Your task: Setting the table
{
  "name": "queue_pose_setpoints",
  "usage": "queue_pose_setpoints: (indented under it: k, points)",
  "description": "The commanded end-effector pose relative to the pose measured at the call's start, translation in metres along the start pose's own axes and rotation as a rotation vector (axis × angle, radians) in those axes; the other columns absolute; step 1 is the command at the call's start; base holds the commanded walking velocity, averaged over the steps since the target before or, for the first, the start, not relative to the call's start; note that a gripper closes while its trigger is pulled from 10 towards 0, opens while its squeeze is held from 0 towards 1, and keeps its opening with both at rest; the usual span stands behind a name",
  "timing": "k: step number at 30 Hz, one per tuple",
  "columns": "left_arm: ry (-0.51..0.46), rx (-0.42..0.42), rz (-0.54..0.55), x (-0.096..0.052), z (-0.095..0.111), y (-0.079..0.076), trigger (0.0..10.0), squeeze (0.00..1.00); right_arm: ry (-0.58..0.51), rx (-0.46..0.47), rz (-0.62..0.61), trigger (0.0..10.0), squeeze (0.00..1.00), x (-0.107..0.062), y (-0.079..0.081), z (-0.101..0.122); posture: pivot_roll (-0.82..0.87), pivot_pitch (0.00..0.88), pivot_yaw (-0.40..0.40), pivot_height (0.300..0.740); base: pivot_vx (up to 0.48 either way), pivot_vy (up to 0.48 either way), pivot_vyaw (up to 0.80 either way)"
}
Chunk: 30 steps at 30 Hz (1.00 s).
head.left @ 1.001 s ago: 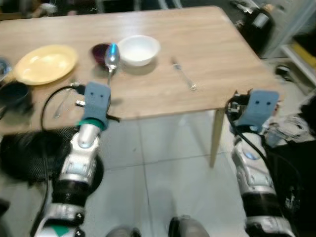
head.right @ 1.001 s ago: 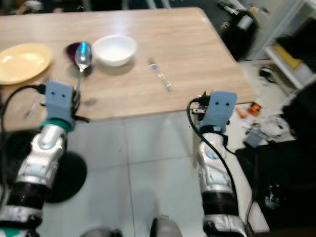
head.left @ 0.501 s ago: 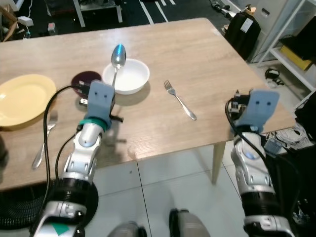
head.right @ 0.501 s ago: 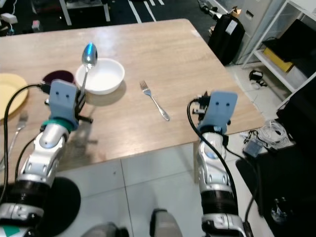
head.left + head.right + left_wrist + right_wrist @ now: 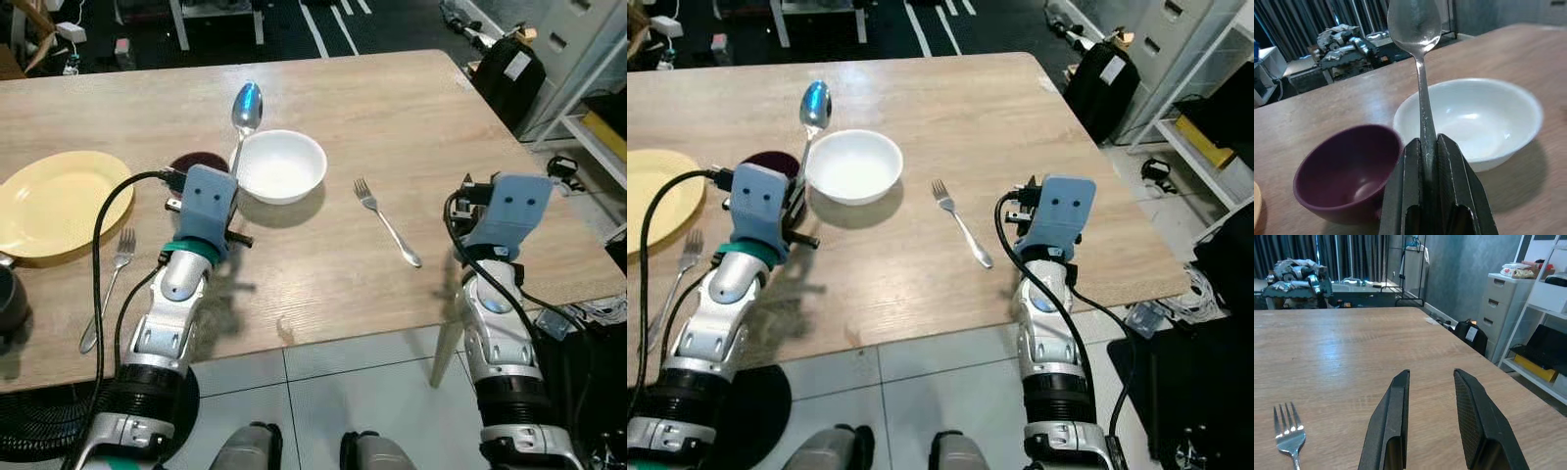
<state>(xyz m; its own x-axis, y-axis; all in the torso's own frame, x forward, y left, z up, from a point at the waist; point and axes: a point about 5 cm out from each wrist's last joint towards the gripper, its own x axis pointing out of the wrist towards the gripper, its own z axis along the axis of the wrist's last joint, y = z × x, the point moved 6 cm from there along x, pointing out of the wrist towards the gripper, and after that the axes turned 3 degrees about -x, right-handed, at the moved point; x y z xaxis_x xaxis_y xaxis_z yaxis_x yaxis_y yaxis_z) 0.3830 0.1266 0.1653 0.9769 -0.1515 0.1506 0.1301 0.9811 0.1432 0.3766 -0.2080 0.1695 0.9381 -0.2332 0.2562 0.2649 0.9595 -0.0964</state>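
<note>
On the table (image 5: 411, 117), the bowl (image 5: 282, 166) lies just right of the left gripper (image 5: 1429, 161), a purple cup (image 5: 1347, 171) left, and a fork (image 5: 388, 222) lies between both grippers.

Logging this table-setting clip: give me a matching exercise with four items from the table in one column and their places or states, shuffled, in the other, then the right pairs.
Items:
1. spoon
2. white bowl
3. yellow plate
4. purple cup

Places or states:
A. by the table's left edge, a fork beside it
B. held in the shut left hand
C. small, dark, just left of the white bowl
D. mid-table, left of the lone fork

Pairs: 1-B, 2-D, 3-A, 4-C
</note>
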Motion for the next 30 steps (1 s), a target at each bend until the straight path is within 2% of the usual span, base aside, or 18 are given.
queue_pose_setpoints:
  k: [1,4,5,7,8,9,10,12,13,16,18,19,24,26,27,28,29,30]
  points:
    - [0.02,-0.03,0.007,-0.005,-0.003,-0.002,10.0,0.0,0.018,-0.005,0.0,10.0,0.0,-0.003,-0.003,-0.006,0.04,0.0,0.068,0.74,0.0,0.0,0.0]
    - [0.029,-0.055,0.016,-0.007,-0.003,-0.002,10.0,0.0,0.018,-0.005,0.001,10.0,0.0,-0.003,-0.003,-0.006,0.04,0.0,0.068,0.74,0.0,0.0,0.0]
    - [0.081,-0.149,0.059,-0.017,-0.01,0.007,10.0,0.0,0.021,-0.002,0.015,10.0,0.0,-0.004,0.001,-0.007,0.06,0.0,0.058,0.74,0.0,0.0,0.0]
    - [0.081,-0.149,0.059,-0.017,-0.01,0.007,10.0,0.0,0.021,-0.002,0.015,10.0,0.0,-0.004,0.001,-0.007,0.06,0.0,0.058,0.74,0.0,0.0,0.0]
    - [0.141,-0.237,0.116,-0.027,-0.022,0.02,10.0,0.0,0.025,0.001,0.034,10.0,0.0,-0.005,0.006,-0.008,0.06,0.0,0.049,0.74,0.0,0.0,0.0]
    - [0.141,-0.237,0.116,-0.027,-0.022,0.02,10.0,0.0,0.025,0.001,0.034,10.0,0.0,-0.005,0.006,-0.008,0.06,0.0,0.049,0.74,0.0,0.0,0.0]
    - [0.167,-0.267,0.16,-0.031,-0.029,0.031,10.0,0.0,0.027,0.002,0.047,10.0,0.0,-0.005,0.009,-0.009,0.07,0.003,0.04,0.74,0.0,0.0,0.0]
    - [0.167,-0.267,0.16,-0.031,-0.029,0.031,10.0,0.0,0.027,0.002,0.047,10.0,0.0,-0.005,0.009,-0.009,0.07,0.003,0.04,0.74,0.0,0.0,0.0]
    - [0.184,-0.286,0.205,-0.035,-0.032,0.042,10.0,0.0,0.028,0.003,0.063,10.0,0.0,-0.004,0.013,-0.008,0.08,0.01,0.031,0.74,0.0,0.0,0.0]
    - [0.184,-0.286,0.205,-0.035,-0.032,0.042,10.0,0.0,0.028,0.003,0.063,10.0,0.0,-0.004,0.013,-0.008,0.08,0.01,0.031,0.74,0.0,0.0,0.0]
    - [0.22,-0.309,0.263,-0.043,-0.036,0.063,10.0,0.0,0.026,0.006,0.09,10.0,0.0,-0.002,0.02,-0.007,0.1,0.027,0.02,0.74,0.0,0.0,0.0]
    - [0.235,-0.315,0.269,-0.045,-0.037,0.069,10.0,0.0,0.025,0.008,0.098,10.0,0.0,-0.001,0.022,-0.006,0.1,0.03,0.02,0.74,0.0,0.0,0.0]
    - [0.255,-0.307,0.236,-0.047,-0.034,0.074,10.0,0.0,0.024,0.012,0.105,10.0,0.0,-0.001,0.025,-0.005,0.11,0.036,0.023,0.74,0.0,0.0,0.0]
    - [0.237,-0.247,0.176,-0.046,-0.023,0.072,10.0,0.0,0.027,0.015,0.107,10.0,0.0,-0.003,0.027,-0.007,0.11,0.042,0.029,0.74,0.0,0.0,0.0]
    - [0.217,-0.192,0.118,-0.045,-0.015,0.064,10.0,0.0,0.031,0.016,0.105,10.0,0.0,-0.005,0.026,-0.008,0.11,0.044,0.033,0.74,0.0,0.0,0.0]
    - [0.217,-0.192,0.118,-0.045,-0.015,0.064,10.0,0.0,0.031,0.016,0.105,10.0,0.0,-0.005,0.026,-0.008,0.11,0.044,0.033,0.74,0.0,0.0,0.0]
    - [0.196,-0.131,0.053,-0.046,-0.008,0.055,10.0,0.0,0.034,0.017,0.103,10.0,0.0,-0.006,0.026,-0.009,0.11,0.045,0.036,0.74,0.0,0.0,0.0]
    - [0.196,-0.131,0.053,-0.046,-0.008,0.055,10.0,0.0,0.034,0.017,0.103,10.0,0.0,-0.006,0.026,-0.009,0.11,0.045,0.036,0.74,0.0,0.0,0.0]
